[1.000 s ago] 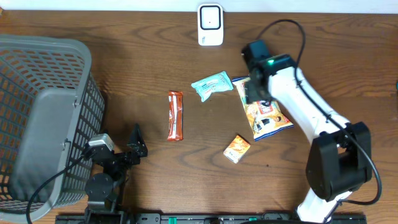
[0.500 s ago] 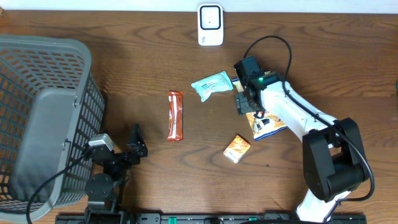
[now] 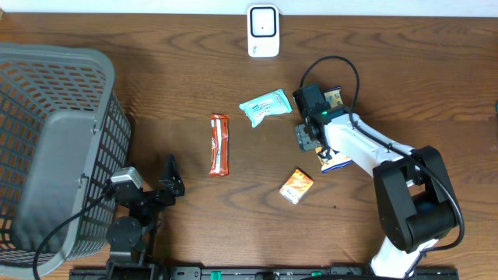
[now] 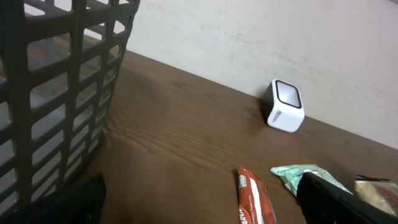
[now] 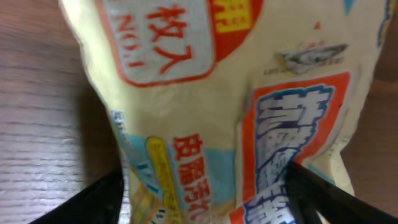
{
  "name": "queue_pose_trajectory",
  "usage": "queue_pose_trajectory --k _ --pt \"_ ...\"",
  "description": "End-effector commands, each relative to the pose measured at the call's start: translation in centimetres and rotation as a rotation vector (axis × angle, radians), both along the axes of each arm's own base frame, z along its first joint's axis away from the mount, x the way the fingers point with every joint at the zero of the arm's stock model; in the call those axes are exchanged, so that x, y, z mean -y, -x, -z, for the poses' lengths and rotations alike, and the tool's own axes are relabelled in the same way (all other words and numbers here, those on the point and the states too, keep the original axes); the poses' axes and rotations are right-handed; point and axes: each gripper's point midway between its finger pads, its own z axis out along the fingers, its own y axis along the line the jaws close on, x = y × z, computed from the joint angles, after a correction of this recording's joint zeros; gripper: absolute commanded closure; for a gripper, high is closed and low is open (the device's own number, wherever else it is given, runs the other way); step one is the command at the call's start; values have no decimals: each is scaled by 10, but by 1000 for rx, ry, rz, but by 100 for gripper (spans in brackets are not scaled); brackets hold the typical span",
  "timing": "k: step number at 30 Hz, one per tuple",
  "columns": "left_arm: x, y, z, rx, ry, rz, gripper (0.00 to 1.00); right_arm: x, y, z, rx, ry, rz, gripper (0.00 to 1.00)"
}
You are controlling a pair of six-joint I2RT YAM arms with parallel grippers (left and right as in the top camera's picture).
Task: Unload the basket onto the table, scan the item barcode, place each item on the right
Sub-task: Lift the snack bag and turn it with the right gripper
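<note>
Two tools are mine, and only the right tool [image 5: 205, 200] is at work. It hangs low over the yellow snack bag [image 5: 186, 93] with one finger on each side of the bag's width, so that a squeeze would catch it across the middle and not by a slippery corner. In the wrist view the bag fills the whole gap between my fingers, yet I cannot tell whether they press on it or merely flank it, nor whether it lies flat on the table [image 3: 156, 78]. The bag sits right of centre, under my right arm, near the teal packet [image 3: 265, 106] and well apart from the white scanner [image 3: 263, 31] at the far edge. I judge the bag must be lifted and turned until its barcode meets that scanner's window. I see no barcode on the printed face turned up at me, so it may be underneath. My left tool [image 3: 173, 180] rests spread wide and empty near the grey basket [image 3: 54, 54], out of the way. A red bar [image 3: 220, 145] and a small orange packet [image 3: 296, 186] lie apart.
</note>
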Motion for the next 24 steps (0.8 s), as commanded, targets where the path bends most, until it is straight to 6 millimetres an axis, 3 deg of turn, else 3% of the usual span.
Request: queue_pose_trajectory --k 1,3,5,9,13,18,20,24 --pt "-3 1 19 -54 -3 -14 2 14 33 51 -194 25 -40 29" --pt "-3 1 19 -54 -3 -14 2 16 43 68 -261 16 -48 41" --pt "-3 1 19 -54 -3 -14 2 14 52 78 -312 -21 -41 61" --pt "-3 1 19 -54 -3 -14 2 -3 52 72 -357 -176 -25 96" --pt "-3 1 19 -54 -3 -14 2 -33 46 31 -425 -422 -89 99" --pt "-3 1 19 -54 -3 -14 2 -74 44 -50 -453 -879 -272 99" --pt "-3 1 19 -54 -3 -14 2 -83 51 -79 -466 -1059 -322 99" --pt "-3 1 19 -54 -3 -14 2 -86 66 -111 -471 -1257 -392 99"
